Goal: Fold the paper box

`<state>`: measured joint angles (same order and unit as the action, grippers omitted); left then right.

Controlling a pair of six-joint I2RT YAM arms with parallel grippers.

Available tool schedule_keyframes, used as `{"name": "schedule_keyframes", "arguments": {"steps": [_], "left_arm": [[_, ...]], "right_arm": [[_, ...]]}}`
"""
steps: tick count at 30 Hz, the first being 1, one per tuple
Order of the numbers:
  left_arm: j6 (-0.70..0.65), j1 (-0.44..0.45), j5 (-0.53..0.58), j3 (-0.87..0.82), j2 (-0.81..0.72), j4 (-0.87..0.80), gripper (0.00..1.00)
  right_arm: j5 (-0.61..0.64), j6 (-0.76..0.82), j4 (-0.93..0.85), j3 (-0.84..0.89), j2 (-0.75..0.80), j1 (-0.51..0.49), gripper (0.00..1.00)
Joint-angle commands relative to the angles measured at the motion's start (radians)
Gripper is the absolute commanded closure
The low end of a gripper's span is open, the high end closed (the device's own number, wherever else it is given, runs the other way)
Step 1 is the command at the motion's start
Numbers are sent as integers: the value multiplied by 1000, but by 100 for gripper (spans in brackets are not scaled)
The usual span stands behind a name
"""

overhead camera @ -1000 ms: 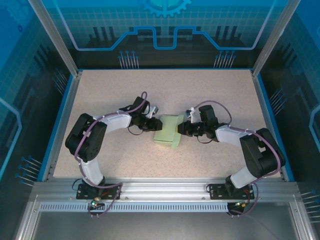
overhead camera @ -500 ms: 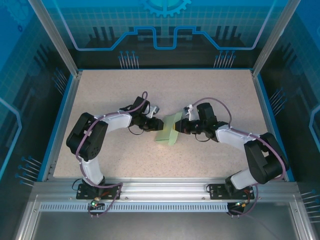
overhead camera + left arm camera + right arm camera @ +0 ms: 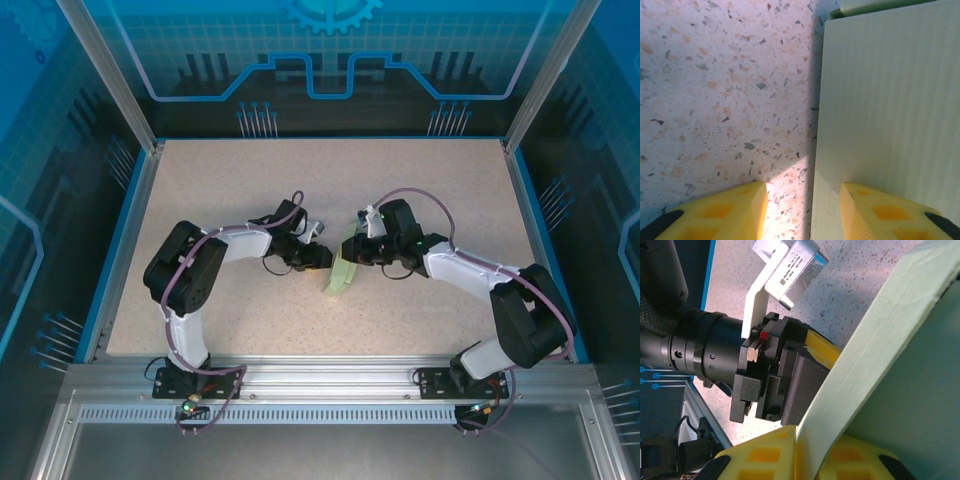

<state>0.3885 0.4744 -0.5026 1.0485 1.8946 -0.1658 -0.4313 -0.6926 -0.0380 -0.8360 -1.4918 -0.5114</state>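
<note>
At mid bench (image 3: 400,190): the pale green paper box (image 3: 341,274), up on edge and tilted, folded nearly flat. Clamped onto 1 of its card walls with the right fingers (image 3: 765,455), 1 yellow pad per side. Apart at the left fingers (image 3: 735,210), with speckled bench in the gap and a card panel's edge just beside 1 pad. Cannot tell what sits inside the box.

The paper box (image 3: 341,272) is now tipped up on edge rather than lying flat. The right gripper (image 3: 356,250) has swung leftward, and the left gripper (image 3: 326,258) spreads wider.
</note>
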Motion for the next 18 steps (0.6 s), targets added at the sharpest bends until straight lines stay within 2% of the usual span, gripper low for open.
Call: {"name": "schedule_keyframes", "arguments": {"steps": [1,8,12,15,18], "left_arm": [[14,2,82,-4,-55,-2,54],[51,-19,277,-167,-267,84,41],[98,-8,259,-372,-449,306,35],[57,72,294,-489,-579,446,28],[-35,195,406,-528,-647,478,21]], "right_arm": [[140,14,-134,-8,-50,-21,85],[174,1,-150,-33,-80,-40,85],[180,-3,-155,-38,-90,-48,85],[184,-2,-163,-38,-94,-52,86],[189,-2,-165,-70,-99,-56,86]]}}
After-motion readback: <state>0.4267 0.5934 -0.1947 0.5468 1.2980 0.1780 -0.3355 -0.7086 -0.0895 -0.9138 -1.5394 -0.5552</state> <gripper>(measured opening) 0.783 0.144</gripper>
